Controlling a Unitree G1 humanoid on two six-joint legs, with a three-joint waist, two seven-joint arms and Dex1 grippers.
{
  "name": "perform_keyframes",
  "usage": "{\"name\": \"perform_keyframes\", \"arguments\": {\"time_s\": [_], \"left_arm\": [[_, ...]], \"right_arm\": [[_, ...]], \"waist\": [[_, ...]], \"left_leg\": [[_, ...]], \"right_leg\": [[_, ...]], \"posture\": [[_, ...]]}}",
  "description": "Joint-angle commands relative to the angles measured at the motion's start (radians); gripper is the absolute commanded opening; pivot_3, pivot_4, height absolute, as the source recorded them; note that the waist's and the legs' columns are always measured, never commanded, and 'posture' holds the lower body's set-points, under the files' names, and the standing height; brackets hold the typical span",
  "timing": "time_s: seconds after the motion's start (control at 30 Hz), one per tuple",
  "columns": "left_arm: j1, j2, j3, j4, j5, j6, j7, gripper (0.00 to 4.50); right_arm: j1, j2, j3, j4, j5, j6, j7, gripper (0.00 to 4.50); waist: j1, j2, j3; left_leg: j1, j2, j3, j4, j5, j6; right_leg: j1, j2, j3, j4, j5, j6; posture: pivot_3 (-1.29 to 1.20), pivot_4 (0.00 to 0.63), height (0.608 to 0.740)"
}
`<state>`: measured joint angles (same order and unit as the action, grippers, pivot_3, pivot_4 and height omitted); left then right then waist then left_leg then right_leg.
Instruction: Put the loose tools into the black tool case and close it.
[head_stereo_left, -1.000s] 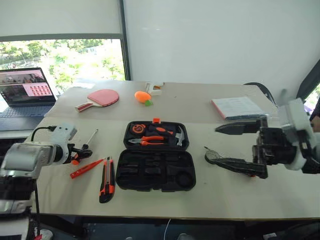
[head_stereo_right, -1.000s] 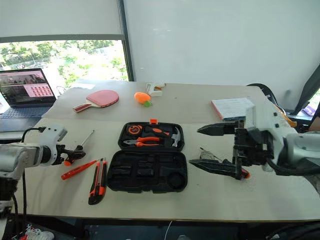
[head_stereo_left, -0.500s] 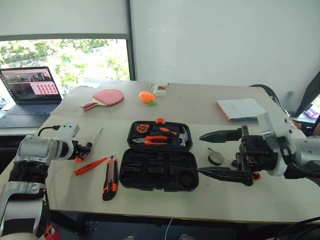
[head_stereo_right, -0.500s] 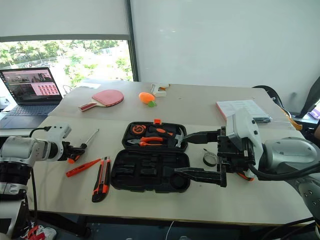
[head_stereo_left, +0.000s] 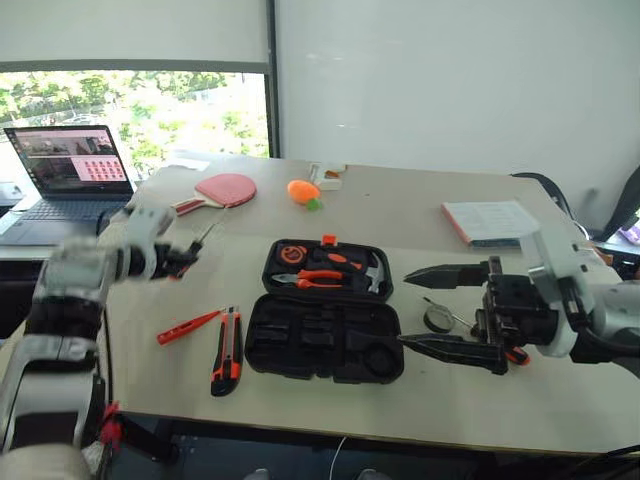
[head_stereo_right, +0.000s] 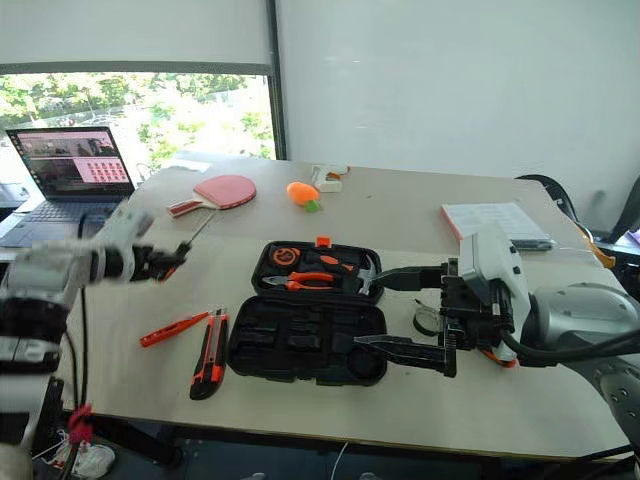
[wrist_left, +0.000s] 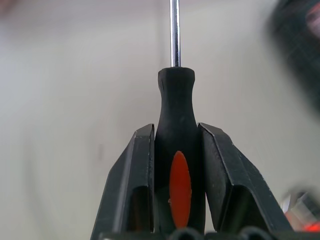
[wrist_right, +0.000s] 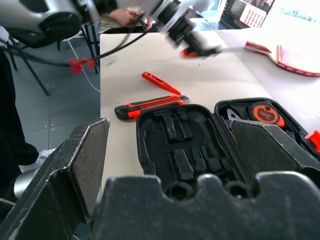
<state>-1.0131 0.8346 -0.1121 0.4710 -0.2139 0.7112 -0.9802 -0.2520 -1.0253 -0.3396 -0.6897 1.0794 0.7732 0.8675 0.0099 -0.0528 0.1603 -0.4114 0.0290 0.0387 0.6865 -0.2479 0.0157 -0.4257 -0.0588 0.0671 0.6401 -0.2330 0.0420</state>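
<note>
One tool case (head_stereo_left: 325, 320) lay open at the centre of the frame on the pale table (head_stereo_left: 420, 400), black, with an orange latch at its far edge. Its far half held an orange tape measure, pliers and a small hammer; its near half showed bare moulded slots.

Two black-and-orange screwdrivers were counted, one on the table right of the case, partly behind the right gripper, and one off the table, clamped by its handle between the two fingers of the left gripper (head_stereo_left: 180, 262) at the left of the frame, the metal shaft pointing up and to the right toward the paddle (head_stereo_left: 222, 190).

One thin orange screwdriver (head_stereo_left: 188, 326) lay flat at lower left, left of the case. One orange-and-black utility knife (head_stereo_left: 226, 351) lay just beside it, between it and the case. One small dark tape roll (head_stereo_left: 437, 318) sat right of the case, partly behind the right gripper (head_stereo_left: 452, 310).

Other items, one each: a red paddle and an orange carrot toy (head_stereo_left: 303, 191) toward the upper centre; a laptop (head_stereo_left: 65, 170), open, at upper left; a booklet (head_stereo_left: 490, 220) at upper right.

The left arm was raised above the table edge, gripper aimed inward. The right arm reached in from the right edge, gripper pointing left across the frame, its two black fingers spread wide apart, one above the other, holding nothing.
</note>
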Motion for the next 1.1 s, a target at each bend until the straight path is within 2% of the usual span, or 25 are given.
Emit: {"name": "perform_keyframes", "arguments": {"time_s": [0.03,0.2,0.3,0.43,0.63,0.83,1.1], "left_arm": [[-0.051,-0.019,-0.165,-0.143,0.029,-0.105,-0.255,0.84],[-0.054,-0.101,-0.360,-0.283,0.114,-0.138,-0.371,0.84],[-0.041,-0.163,-0.422,-0.257,0.185,-0.138,-0.324,0.84],[-0.016,-0.174,-0.467,-0.233,0.263,-0.192,-0.302,0.84],[0.012,-0.181,-0.468,-0.201,0.319,-0.238,-0.301,0.84],[0.037,-0.199,-0.454,-0.186,0.317,-0.323,-0.319,0.84],[0.030,-0.229,-0.448,-0.170,0.358,-0.311,-0.306,0.84]], "right_arm": [[0.020,0.005,-0.032,-0.023,-0.012,-0.025,-0.008,4.50],[0.076,0.011,-0.054,-0.037,-0.036,-0.025,-0.035,4.50],[0.142,0.005,-0.085,-0.055,-0.076,-0.032,-0.030,4.50],[0.208,0.008,-0.149,-0.057,-0.093,-0.026,-0.032,4.50],[0.274,0.018,-0.201,-0.062,-0.112,-0.029,-0.042,4.50],[0.260,0.031,-0.187,-0.072,-0.099,-0.022,-0.082,4.50],[0.256,0.032,-0.181,-0.073,-0.091,-0.018,-0.103,4.50]], "waist": [[0.002,0.001,0.000],[-0.002,0.002,-0.001],[-0.005,0.002,-0.001],[-0.021,0.002,-0.001],[-0.021,0.003,0.000],[-0.021,0.003,-0.001],[-0.016,0.003,-0.001]], "left_leg": [[-0.001,0.000,0.000,0.000,0.000,0.000],[-0.001,0.000,0.000,0.000,-0.001,0.001],[-0.001,0.000,-0.001,0.001,-0.001,0.001],[-0.001,0.001,-0.002,0.005,-0.001,0.001],[-0.001,0.001,-0.003,0.008,-0.001,0.002],[-0.001,0.001,-0.004,0.008,-0.001,0.002],[-0.002,0.000,-0.004,0.008,-0.001,0.002]], "right_leg": [[0.000,0.000,0.000,0.000,0.000,0.000],[-0.001,0.001,0.000,0.000,-0.001,0.001],[-0.001,0.002,0.001,0.001,-0.001,0.000],[-0.001,0.003,0.001,0.003,-0.001,0.000],[0.000,0.003,0.001,0.005,-0.001,0.001],[0.001,0.003,0.001,0.005,-0.001,0.001],[0.001,0.003,0.001,0.005,0.000,0.001]], "posture": [[0.00,0.150,0.737],[0.00,0.150,0.737],[0.00,0.150,0.737],[0.00,0.150,0.737],[0.00,0.150,0.737],[0.00,0.150,0.737],[0.00,0.150,0.737]]}}
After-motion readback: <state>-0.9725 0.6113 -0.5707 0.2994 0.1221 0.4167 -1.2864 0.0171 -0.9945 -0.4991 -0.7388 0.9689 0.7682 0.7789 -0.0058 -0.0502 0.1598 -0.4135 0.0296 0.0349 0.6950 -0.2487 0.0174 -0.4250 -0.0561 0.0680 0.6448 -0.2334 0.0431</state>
